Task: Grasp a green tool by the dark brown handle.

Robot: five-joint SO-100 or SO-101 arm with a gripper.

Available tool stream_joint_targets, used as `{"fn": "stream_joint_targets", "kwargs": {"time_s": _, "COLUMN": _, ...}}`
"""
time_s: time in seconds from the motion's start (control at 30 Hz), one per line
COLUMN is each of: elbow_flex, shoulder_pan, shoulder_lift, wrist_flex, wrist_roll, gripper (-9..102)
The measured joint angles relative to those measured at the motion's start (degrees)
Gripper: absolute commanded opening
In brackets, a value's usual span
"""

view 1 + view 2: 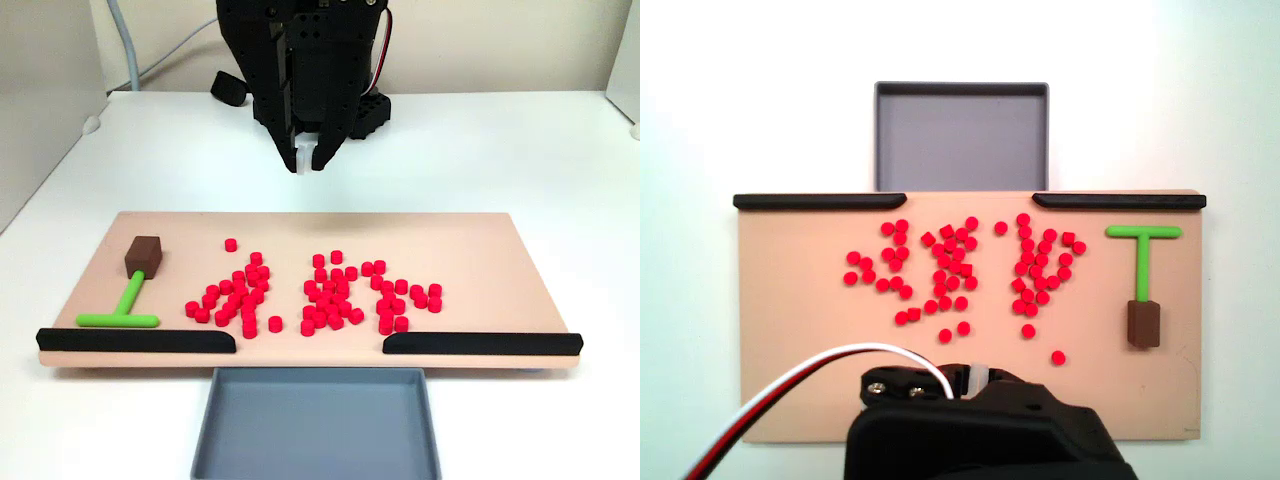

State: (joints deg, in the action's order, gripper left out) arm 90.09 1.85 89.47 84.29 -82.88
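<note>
The green tool (131, 296) lies flat at the left end of the tan board (480, 240). Its crossbar is near the front rail and its dark brown handle block (145, 256) points toward the back. In the other fixed view the tool (1145, 262) lies at the right, with the brown block (1144, 322) nearest the arm. My gripper (309, 160) hangs tips down above the table behind the board's middle, far from the tool. Its jaws stand close together with nothing between them.
Several small red cylinders (320, 295) are scattered over the board's middle. Two black rails (135, 341) (482, 343) line the front edge with a gap between them. A grey tray (315, 375) sits below that gap. In the other fixed view the arm's black body (980, 435) and its cable cover part of the board's back edge.
</note>
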Motion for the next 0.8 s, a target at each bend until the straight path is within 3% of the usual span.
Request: {"fn": "stream_joint_targets", "kwargs": {"time_s": 0.8, "elbow_flex": 0.00, "shoulder_pan": -0.09, "shoulder_lift": -1.23, "wrist_flex": 0.00, "wrist_roll": -1.58, "gripper": 4}}
